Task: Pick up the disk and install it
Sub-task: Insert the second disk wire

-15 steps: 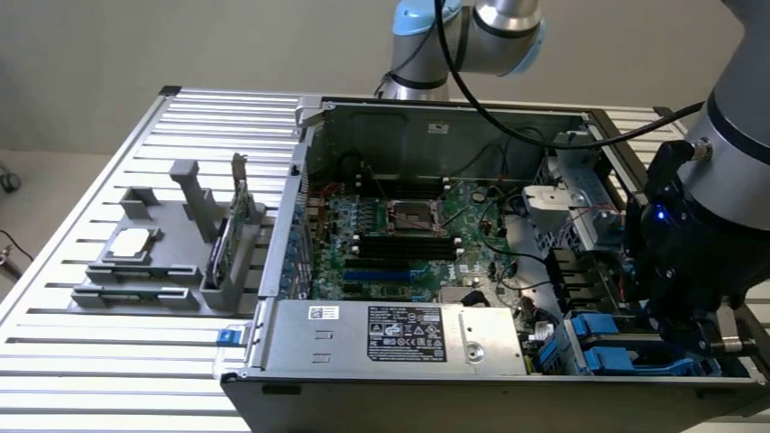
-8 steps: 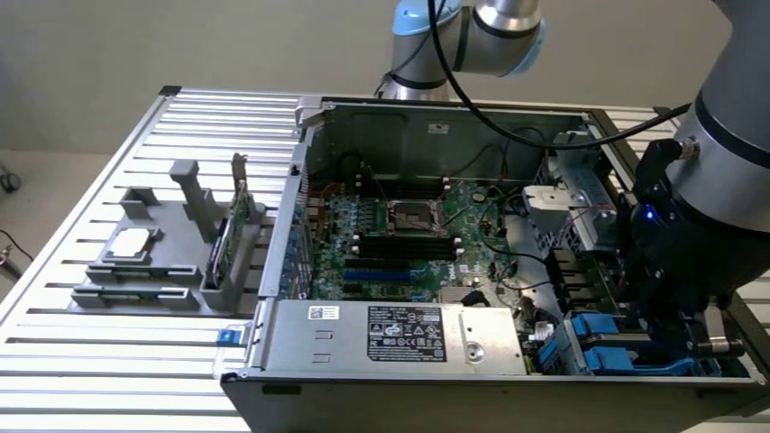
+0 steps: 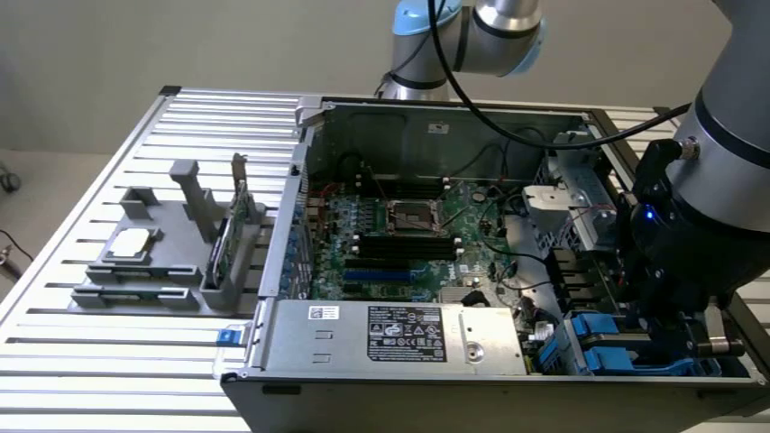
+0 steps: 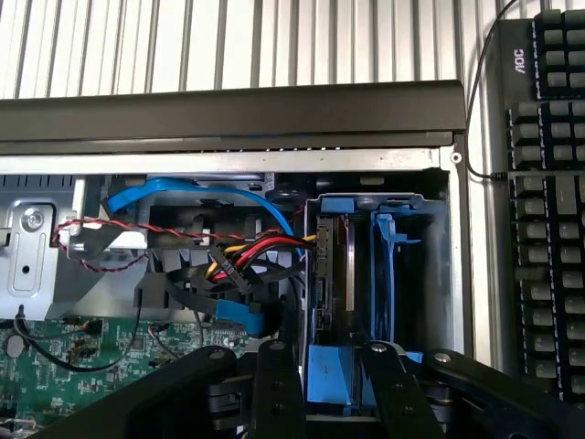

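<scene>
In the wrist view, the gripper (image 4: 334,384) stands at the near edge, and its 2 black fingers (image 4: 277,389) press on both sides of the blue frame of the disk (image 4: 331,274). So the jaws are half closed and they hold the disk. The disk stands on its edge in the drive bay (image 4: 439,274) of the open computer case (image 3: 398,338), beside an empty blue carrier (image 4: 384,265). Red, yellow and black cables (image 4: 247,256) lie just beside it. Beyond the case, a keyboard (image 4: 548,183) rests on the counter (image 3: 108,361).
</scene>
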`<state>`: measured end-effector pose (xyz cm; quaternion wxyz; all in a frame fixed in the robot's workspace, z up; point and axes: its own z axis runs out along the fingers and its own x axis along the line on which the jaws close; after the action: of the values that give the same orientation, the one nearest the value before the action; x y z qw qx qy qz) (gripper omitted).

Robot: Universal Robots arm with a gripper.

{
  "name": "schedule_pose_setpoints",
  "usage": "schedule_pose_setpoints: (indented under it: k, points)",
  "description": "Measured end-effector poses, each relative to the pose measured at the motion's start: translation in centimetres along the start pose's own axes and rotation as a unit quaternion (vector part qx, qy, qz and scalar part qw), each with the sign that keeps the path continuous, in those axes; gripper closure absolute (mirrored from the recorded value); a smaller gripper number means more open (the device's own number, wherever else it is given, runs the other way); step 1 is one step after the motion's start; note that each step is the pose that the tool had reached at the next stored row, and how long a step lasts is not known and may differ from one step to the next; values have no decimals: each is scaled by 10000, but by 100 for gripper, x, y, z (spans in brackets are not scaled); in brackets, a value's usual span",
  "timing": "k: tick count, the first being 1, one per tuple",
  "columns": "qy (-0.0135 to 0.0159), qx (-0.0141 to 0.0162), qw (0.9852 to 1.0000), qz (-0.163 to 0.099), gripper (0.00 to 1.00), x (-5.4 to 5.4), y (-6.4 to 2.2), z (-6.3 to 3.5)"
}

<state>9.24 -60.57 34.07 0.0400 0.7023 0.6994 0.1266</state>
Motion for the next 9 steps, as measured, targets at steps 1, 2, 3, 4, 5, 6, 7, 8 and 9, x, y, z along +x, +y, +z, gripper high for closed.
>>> schedule_pose_setpoints:
  k: [1, 2, 3, 4, 5, 6, 7, 8, 9]
  points:
    - [0, 0, 10000, 0, 68, 0, 0, 0]
    - [0, 0, 10000, 0, 68, 0, 0, 0]
    - [0, 0, 10000, 0, 68, 0, 0, 0]
    - [0, 0, 10000, 0, 68, 0, -1, 0]
    - [-1, 0, 10000, 0, 68, 0, -5, -2]
    - [-1, 0, 10000, 1, 68, 0, -8, -3]
    - [0, 0, 10000, 0, 68, 1, -10, -6]
    - [-1, 0, 10000, 0, 68, 2, -12, -13]
    - [0, 0, 10000, 0, 68, 3, -15, -28]
